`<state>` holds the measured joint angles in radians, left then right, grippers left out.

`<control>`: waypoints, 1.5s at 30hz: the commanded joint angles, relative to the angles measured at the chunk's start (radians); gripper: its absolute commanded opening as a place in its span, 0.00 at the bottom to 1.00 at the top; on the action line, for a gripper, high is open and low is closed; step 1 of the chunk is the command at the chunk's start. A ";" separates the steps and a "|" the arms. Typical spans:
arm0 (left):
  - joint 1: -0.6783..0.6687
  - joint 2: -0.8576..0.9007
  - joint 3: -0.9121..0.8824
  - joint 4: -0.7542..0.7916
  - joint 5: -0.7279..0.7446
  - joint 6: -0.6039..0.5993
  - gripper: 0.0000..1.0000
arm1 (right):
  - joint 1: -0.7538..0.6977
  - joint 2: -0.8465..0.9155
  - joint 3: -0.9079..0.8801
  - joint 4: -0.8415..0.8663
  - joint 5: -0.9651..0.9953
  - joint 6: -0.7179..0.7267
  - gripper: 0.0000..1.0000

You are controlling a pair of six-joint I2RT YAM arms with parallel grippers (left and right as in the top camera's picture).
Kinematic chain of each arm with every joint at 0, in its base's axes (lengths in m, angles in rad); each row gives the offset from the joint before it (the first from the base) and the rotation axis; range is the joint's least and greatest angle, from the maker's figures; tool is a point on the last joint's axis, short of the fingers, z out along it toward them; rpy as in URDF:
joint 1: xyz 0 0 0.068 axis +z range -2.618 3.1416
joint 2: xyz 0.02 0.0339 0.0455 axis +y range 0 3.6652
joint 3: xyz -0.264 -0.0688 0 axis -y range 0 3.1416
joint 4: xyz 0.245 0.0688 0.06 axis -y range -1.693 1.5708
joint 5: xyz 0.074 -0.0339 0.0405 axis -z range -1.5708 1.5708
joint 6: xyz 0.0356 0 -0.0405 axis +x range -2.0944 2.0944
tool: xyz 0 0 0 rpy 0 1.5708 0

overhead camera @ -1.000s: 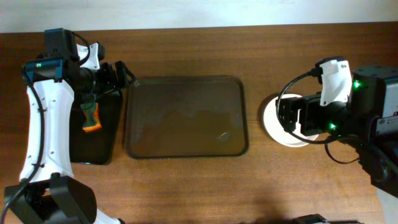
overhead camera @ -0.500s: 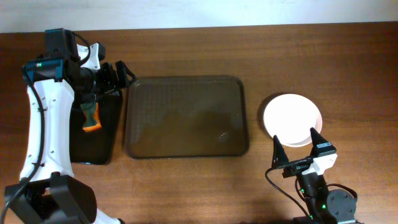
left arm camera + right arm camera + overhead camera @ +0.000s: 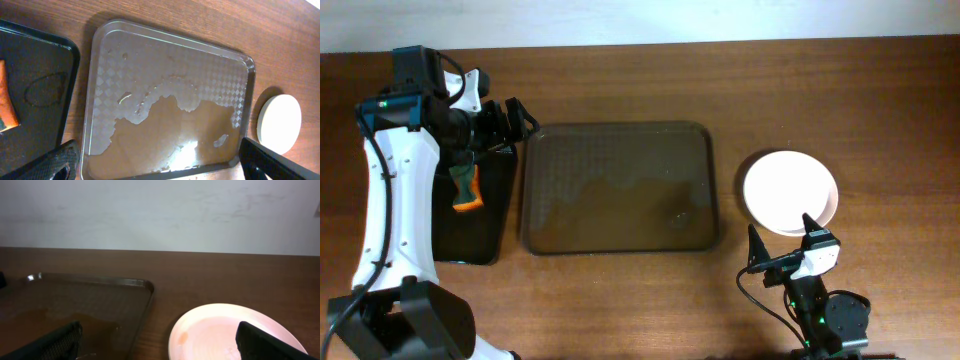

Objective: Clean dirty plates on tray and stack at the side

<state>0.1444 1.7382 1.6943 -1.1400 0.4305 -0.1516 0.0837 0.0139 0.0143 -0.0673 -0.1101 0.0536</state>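
The tray [image 3: 620,190] lies mid-table, holding no plates, only wet patches; it also fills the left wrist view [image 3: 170,100] and shows in the right wrist view [image 3: 75,310]. The white plates [image 3: 790,190] sit stacked on the table right of the tray, also seen in the left wrist view [image 3: 279,124]. The top plate [image 3: 235,332] has a faint orange smear near its left rim. My right gripper [image 3: 780,232] is open and empty, low at the front edge just before the plates. My left gripper [image 3: 523,125] is open and empty, over the tray's back left corner.
A narrow glossy black tray [image 3: 470,215] lies left of the big tray, with an orange and green sponge-like tool [image 3: 467,185] on it, also seen in the left wrist view [image 3: 6,100]. A pale wall runs behind the table [image 3: 160,210].
My right arm has pulled back from over the plates to the table's front edge, leaving the stack uncovered. The left arm has not moved.
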 commanded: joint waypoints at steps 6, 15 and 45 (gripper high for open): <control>0.002 0.000 0.005 0.001 -0.008 -0.009 1.00 | -0.006 -0.010 -0.009 0.000 -0.010 0.006 0.98; -0.007 -0.478 -0.453 0.414 -0.219 0.195 1.00 | -0.006 -0.010 -0.009 0.000 -0.010 0.006 0.98; -0.045 -1.733 -1.683 1.071 -0.251 0.370 0.99 | -0.006 -0.010 -0.009 0.000 -0.010 0.006 0.98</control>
<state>0.1028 0.0147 0.0219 -0.0677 0.1894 0.1993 0.0837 0.0109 0.0128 -0.0658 -0.1104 0.0532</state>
